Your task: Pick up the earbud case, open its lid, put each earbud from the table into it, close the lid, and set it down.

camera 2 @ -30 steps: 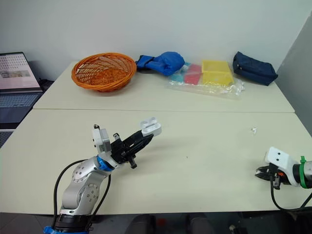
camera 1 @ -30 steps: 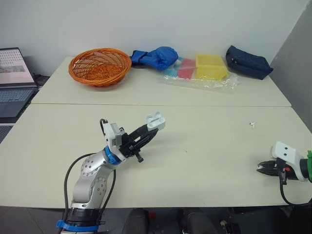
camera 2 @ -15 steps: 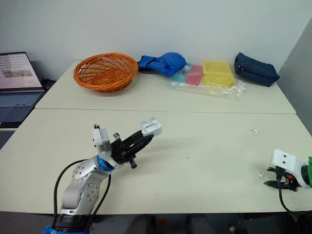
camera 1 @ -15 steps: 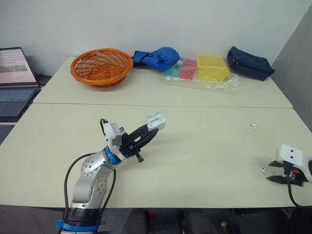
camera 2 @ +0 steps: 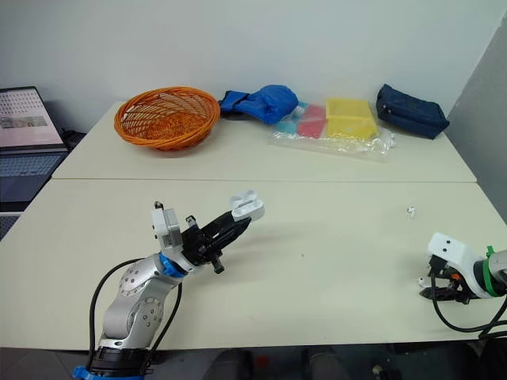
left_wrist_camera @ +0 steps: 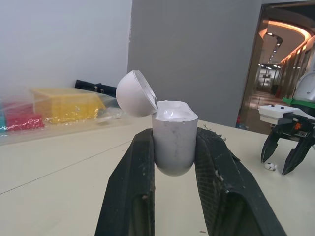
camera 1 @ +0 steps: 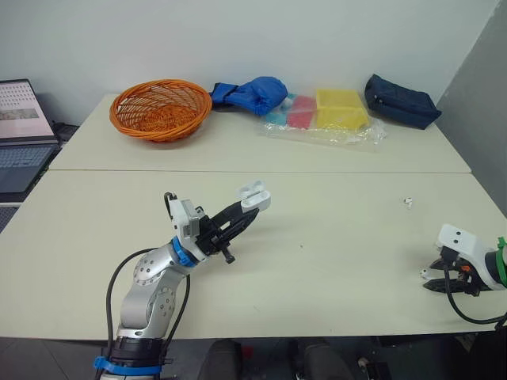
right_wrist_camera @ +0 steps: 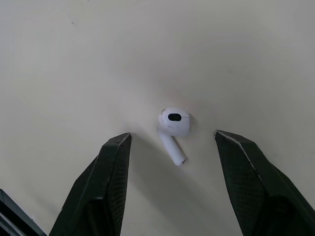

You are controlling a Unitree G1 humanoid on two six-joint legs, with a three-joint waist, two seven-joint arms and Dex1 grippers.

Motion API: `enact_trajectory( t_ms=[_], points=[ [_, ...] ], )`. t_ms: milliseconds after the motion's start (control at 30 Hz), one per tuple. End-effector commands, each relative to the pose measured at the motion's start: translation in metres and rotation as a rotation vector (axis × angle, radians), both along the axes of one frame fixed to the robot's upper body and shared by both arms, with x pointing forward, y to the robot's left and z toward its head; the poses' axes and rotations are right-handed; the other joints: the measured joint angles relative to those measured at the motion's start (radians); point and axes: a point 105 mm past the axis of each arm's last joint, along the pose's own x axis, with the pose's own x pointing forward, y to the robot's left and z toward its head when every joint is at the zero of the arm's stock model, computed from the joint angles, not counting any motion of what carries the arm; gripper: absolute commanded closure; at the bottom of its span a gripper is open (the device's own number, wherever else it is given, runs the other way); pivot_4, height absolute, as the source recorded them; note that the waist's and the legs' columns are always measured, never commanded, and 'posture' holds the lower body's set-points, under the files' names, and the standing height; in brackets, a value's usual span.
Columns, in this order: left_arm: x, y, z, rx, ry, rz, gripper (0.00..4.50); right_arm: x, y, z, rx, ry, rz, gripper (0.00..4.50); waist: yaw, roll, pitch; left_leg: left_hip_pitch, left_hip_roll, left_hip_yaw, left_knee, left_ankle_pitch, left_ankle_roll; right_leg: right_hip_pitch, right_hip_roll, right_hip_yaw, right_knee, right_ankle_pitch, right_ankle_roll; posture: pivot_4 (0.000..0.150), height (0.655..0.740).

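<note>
My left gripper [camera 1: 244, 212] is shut on the white earbud case [camera 1: 254, 196], holding it above the table's middle left. The case [left_wrist_camera: 173, 137] stands upright between the fingers [left_wrist_camera: 130, 187], and its lid [left_wrist_camera: 135, 93] is hinged open. One white earbud [right_wrist_camera: 173, 125] lies on the table near the front right edge. My right gripper [right_wrist_camera: 172, 138] hangs open over it, one finger on each side and neither touching. That gripper [camera 1: 434, 282] sits low at the table's right end. A second earbud [camera 1: 408, 203] lies farther back on the right.
Along the far table stand an orange wicker basket [camera 1: 161, 108], a blue bag [camera 1: 253, 93], yellow and red boxes in clear plastic [camera 1: 329, 115], and a dark blue pouch [camera 1: 400, 101]. A laptop [camera 1: 20, 134] sits off the left side.
My right gripper has shifted left from half a second ago and now straddles the near earbud with open fingers. My left gripper still holds the open case in the same place.
</note>
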Motion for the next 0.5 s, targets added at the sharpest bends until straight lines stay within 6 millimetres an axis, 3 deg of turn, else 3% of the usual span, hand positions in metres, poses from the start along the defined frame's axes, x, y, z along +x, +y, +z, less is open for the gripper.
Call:
enact_trajectory(
  t_ms=[33, 300, 400, 500],
  points=[
    [-0.0018, -0.0027, 0.0094, -0.009, -0.054, -0.004, 3.74, 0.008, 0.0062, 0.0074, -0.016, -0.029, 0.001, 1.73, -0.001, 0.0, 0.0, 0.0, 0.0, 0.0, 0.0, 0.0, 0.0, 0.0, 0.0, 0.0, 0.0, 0.0, 0.0, 0.15, 0.74],
    [-0.0029, -0.003, 0.0089, -0.007, -0.053, -0.002, 3.74, 0.0102, 0.0074, 0.0039, -0.029, -0.021, 0.004, 1.73, -0.002, 0.0, 0.0, 0.0, 0.0, 0.0, 0.0, 0.0, 0.0, 0.0, 0.0, 0.0, 0.0, 0.0, 0.0, 0.15, 0.74],
    [-0.0035, -0.0031, 0.0085, -0.004, -0.055, 0.0, 3.74, 0.0081, 0.0097, 0.0023, -0.03, -0.009, 0.015, 2.28, -0.002, 0.0, 0.0, 0.0, 0.0, 0.0, 0.0, 0.0, 0.0, 0.0, 0.0, 0.0, 0.0, 0.0, 0.0, 0.15, 0.74],
    [-0.004, -0.0032, 0.009, -0.005, -0.057, 0.001, 3.74, 0.0064, 0.0099, 0.001, -0.029, -0.001, 0.013, 3.24, -0.002, 0.0, 0.0, 0.0, 0.0, 0.0, 0.0, 0.0, 0.0, 0.0, 0.0, 0.0, 0.0, 0.0, 0.0, 0.15, 0.74]
  ],
)
